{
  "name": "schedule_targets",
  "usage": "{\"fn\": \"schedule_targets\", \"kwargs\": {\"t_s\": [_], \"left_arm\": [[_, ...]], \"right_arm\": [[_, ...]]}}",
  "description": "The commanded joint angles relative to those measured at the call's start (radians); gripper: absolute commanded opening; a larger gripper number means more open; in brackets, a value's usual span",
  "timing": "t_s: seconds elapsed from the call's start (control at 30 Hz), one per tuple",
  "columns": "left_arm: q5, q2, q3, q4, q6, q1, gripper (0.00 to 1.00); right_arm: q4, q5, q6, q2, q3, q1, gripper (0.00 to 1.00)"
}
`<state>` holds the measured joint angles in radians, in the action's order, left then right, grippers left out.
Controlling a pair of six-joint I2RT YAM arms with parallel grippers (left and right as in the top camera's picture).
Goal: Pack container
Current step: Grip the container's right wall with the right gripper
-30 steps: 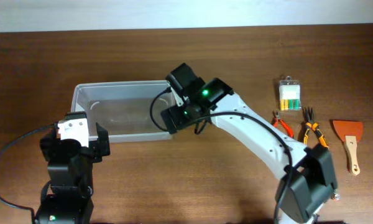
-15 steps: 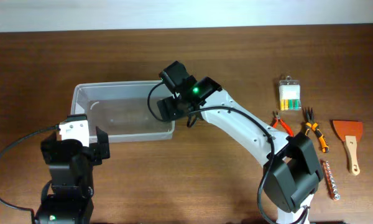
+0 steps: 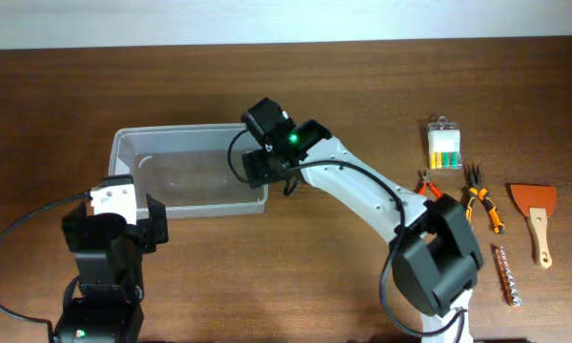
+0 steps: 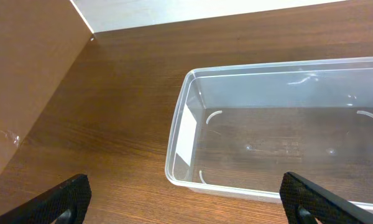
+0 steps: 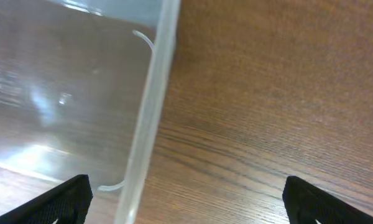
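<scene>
The container (image 3: 172, 132) is a clear shallow plastic tub, lying empty at the left centre of the table. My left gripper (image 3: 114, 214) is open and empty, just in front of the tub's left front corner. In the left wrist view the tub (image 4: 193, 81) lies ahead of the wide-open fingers (image 4: 186, 205). My right gripper (image 3: 264, 157) hovers over the tub's right end. In the right wrist view its open, empty fingers (image 5: 186, 199) straddle the tub's rim (image 5: 150, 106).
At the right of the table lie a battery pack (image 3: 444, 145), red-handled pliers (image 3: 433, 189), orange-and-black pliers (image 3: 480, 198), a scraper with a wooden handle (image 3: 537, 219) and a strip of bits (image 3: 506, 274). The table's back edge meets a white wall.
My right arm has reached further left and back over the tub's right end, uncovering the strip of bits. The left arm has not moved.
</scene>
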<state>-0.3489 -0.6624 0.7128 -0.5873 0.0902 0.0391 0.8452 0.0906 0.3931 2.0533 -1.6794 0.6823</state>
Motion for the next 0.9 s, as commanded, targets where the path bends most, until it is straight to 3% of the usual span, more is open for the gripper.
{"fn": "schedule_targets", "kwargs": {"t_s": [0.0, 0.3, 0.4, 0.57, 0.7, 0.87], "left_arm": [[-0.011, 0.000, 0.024, -0.003, 0.016, 0.004, 0.99], [-0.011, 0.000, 0.024, -0.013, 0.016, 0.004, 0.99], [-0.011, 0.000, 0.024, -0.013, 0.016, 0.004, 0.99], [-0.011, 0.000, 0.024, -0.024, 0.016, 0.004, 0.99], [-0.011, 0.000, 0.024, -0.035, 0.016, 0.004, 0.99], [-0.011, 0.000, 0.024, -0.035, 0.016, 0.004, 0.99]], "right_arm": [[0.002, 0.022, 0.016, 0.024, -0.021, 0.005, 0.99], [-0.024, 0.015, 0.016, 0.038, -0.021, 0.005, 0.87], [-0.024, 0.015, 0.016, 0.047, -0.021, 0.005, 0.71], [-0.025, 0.015, 0.031, 0.048, -0.021, 0.005, 0.55], [-0.029, 0.012, 0.035, 0.048, -0.021, 0.005, 0.27], [-0.031, 0.013, 0.035, 0.048, -0.021, 0.005, 0.10]]}}
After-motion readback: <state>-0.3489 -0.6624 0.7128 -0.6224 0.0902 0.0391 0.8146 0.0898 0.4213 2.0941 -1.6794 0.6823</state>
